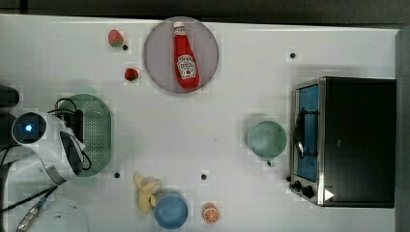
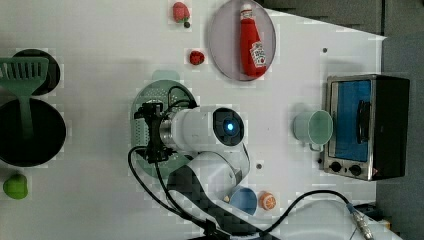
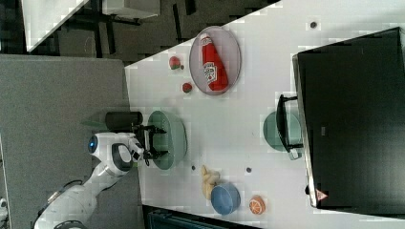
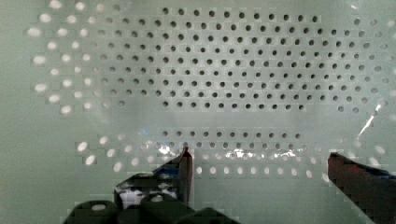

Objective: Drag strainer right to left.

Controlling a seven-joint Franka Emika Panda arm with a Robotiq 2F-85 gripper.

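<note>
My pincer (image 4: 259, 161) hangs released inside the pale mint-green perforated plastic strainer (image 1: 96, 133). In the top view, a red strawberry (image 1: 131, 74) lies at its one o'clock and a yellow banana (image 1: 146, 191) at five on the white worktop (image 1: 232, 106).

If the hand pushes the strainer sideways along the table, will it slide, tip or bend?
The strainer looks like thin, hole-dotted plastic, so it is probably light and should slide easily on the smooth white table. Its bowl is wide and low, so tipping seems unlikely. The open hand inside it may flex the wall slightly.

No legible text. Ketchup bottle (image 1: 185, 57): label unreadable. Toaster oven (image 1: 344, 141): one warning-triangle sign at a corner.
</note>
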